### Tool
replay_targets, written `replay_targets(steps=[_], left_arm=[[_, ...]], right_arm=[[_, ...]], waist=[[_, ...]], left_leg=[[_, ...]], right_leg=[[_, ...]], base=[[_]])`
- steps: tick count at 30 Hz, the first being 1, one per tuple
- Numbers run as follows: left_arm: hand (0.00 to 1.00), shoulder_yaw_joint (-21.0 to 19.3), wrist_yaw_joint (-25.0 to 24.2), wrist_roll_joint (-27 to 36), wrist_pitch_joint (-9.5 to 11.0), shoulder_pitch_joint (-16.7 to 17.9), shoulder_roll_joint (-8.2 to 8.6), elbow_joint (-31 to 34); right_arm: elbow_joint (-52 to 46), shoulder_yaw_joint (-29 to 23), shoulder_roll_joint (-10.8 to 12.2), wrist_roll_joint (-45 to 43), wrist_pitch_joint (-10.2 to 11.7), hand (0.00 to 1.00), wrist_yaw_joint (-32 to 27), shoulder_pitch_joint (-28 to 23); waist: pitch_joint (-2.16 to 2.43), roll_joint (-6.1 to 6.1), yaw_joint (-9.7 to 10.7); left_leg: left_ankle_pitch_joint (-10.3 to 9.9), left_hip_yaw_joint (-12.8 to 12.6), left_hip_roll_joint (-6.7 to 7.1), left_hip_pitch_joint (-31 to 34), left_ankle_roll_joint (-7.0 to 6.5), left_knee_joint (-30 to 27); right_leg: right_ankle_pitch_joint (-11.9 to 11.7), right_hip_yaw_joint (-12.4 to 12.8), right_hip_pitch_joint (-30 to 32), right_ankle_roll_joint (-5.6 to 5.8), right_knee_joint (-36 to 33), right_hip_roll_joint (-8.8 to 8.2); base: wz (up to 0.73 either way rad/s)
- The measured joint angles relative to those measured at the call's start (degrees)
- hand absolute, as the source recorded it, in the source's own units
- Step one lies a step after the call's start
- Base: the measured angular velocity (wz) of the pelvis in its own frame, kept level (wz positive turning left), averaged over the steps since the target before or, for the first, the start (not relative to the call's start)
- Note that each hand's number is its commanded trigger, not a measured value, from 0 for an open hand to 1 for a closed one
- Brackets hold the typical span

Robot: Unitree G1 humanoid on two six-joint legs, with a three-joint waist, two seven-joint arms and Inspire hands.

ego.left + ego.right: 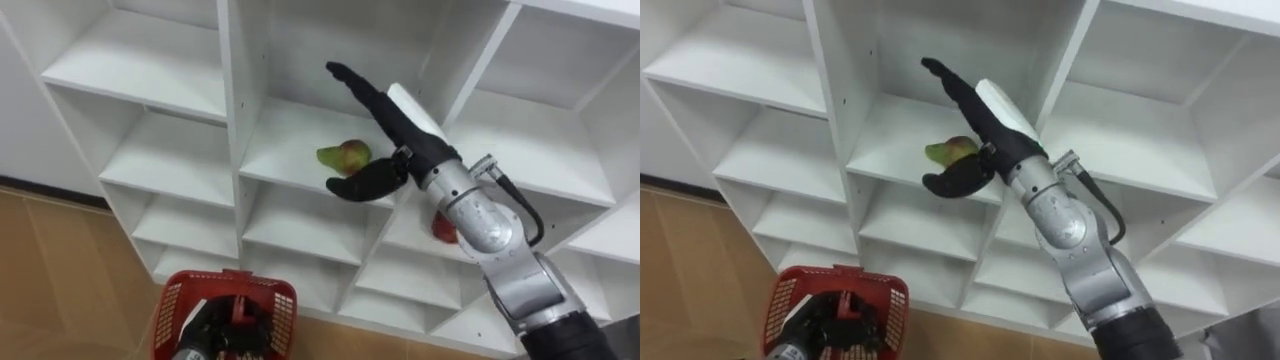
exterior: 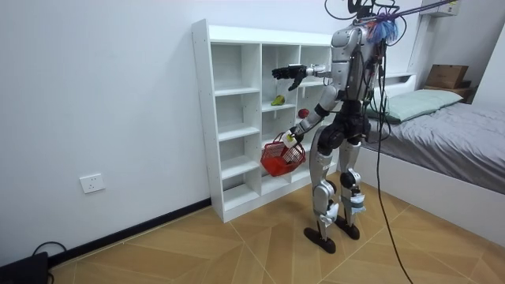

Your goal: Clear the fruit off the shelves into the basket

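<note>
Reaching into the middle column of the white closet (image 1: 232, 100), my right hand (image 1: 388, 118) was spread wide; its fingers ran straight and pointed deep into the compartment, while the thumb swung out low by the shelf's front edge; it had hold of nothing. That wide spread looked to me like a hand made ready to close over something round. A green-and-red fruit (image 1: 345, 155), pear or mango I could not say, lay on that same shelf just beside the thumb, under the line of the fingers; whether anything touched it I could not tell. A red fruit (image 1: 443, 230) sat on the shelf one column to the right and lower, half hidden behind my forearm. Down at the lower left, my left hand (image 1: 208, 325) was curled round the handle of a red basket (image 1: 170, 310), which hung low in front of the bottom shelves; I judged it was held there so a picked fruit could be dropped straight in. I stood upright on the wooden floor, facing the closet at arm's length.
</note>
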State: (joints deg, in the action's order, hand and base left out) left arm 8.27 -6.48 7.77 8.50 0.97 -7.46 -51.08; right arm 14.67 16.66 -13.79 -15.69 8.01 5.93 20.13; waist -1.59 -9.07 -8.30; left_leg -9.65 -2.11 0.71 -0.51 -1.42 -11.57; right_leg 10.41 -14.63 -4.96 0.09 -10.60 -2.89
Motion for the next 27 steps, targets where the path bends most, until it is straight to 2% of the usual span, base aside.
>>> replay_targets(steps=[3,5,8,11,17,21,24,27], left_arm=[[1.0,0.16,-0.84,0.0,-0.93,-0.05,-0.43,0.08],[1.0,0.88,-1.21,0.04,-2.1,-0.03,-1.12,1.0],[1.0,1.15,-1.73,0.04,-2.41,-0.04,-1.69,2.24],[1.0,1.13,-2.09,-1.24,-2.69,-0.03,-1.61,2.61],[1.0,0.98,-2.09,-1.26,-4.45,-0.05,-1.47,3.2],[1.0,0.98,-2.38,-1.28,-5.64,-0.05,-2.08,4.61],[1.0,1.16,-2.92,-1.81,-6.75,-0.08,-2.31,4.62],[1.0,1.02,-3.24,-1.79,-7.01,-0.08,-2.6,4.62]], right_arm=[[2.04,-0.03,-0.28,0.18,-0.64,0.0,-0.43,1.22],[4.09,0.0,-0.39,0.91,-0.63,0.0,-1.15,1.94],[7.56,-0.02,-0.53,2.33,-1.42,0.0,-2.31,3.85],[9.7,-0.11,-1.26,2.56,-1.73,0.0,-2.33,5.78],[15.78,-0.12,-2.95,6.81,-1.98,0.0,-3.38,8.08],[16.7,-0.17,-3.61,6.89,-3.36,0.0,-3.4,8.21],[18.56,-0.01,-3.59,6.85,-3.99,0.0,-3.29,9.49],[20.66,-0.02,-3.66,6.8,-4.62,0.0,-3.27,10.9]], waist=[[0.03,-0.3,0.09],[0.0,-1.17,0.08],[0.06,-2.07,0.08],[0.08,-2.23,0.03],[0.12,-2.33,-1.4],[0.31,-2.74,-1.73],[0.2,-3.26,-1.77],[-0.02,-3.99,-1.85]], left_leg=[[0.02,1.1,0.04,0.44,-0.01,-0.24],[0.04,2.11,0.04,1.06,0.03,-0.66],[0.05,2.84,0.1,1.92,0.04,-1.33],[0.04,3.93,0.43,2.33,0.03,-1.88],[0.05,4.53,0.93,2.52,0.02,-2.15],[0.08,4.81,0.92,3.75,-0.01,-2.59],[0.11,4.81,0.93,4.01,-0.05,-3.2],[0.14,5.1,0.94,4.73,-0.12,-3.31]], right_leg=[[0.0,-1.29,-0.11,0.0,-0.01,-0.16],[0.0,-2.51,-0.13,0.0,0.01,-0.17],[0.0,-3.36,-0.05,0.0,0.0,-0.2],[0.0,-4.61,-0.3,0.0,-0.01,-0.4],[0.03,-5.87,-0.62,0.05,0.0,-0.59],[0.05,-6.13,0.04,0.08,-0.03,-0.62],[0.05,-6.05,0.23,0.08,-0.03,-0.68],[0.05,-6.04,0.67,0.08,-0.05,-0.77]], base=[[0.17],[0.24],[0.23],[0.18],[0.07],[0.05],[0.0],[0.01]])
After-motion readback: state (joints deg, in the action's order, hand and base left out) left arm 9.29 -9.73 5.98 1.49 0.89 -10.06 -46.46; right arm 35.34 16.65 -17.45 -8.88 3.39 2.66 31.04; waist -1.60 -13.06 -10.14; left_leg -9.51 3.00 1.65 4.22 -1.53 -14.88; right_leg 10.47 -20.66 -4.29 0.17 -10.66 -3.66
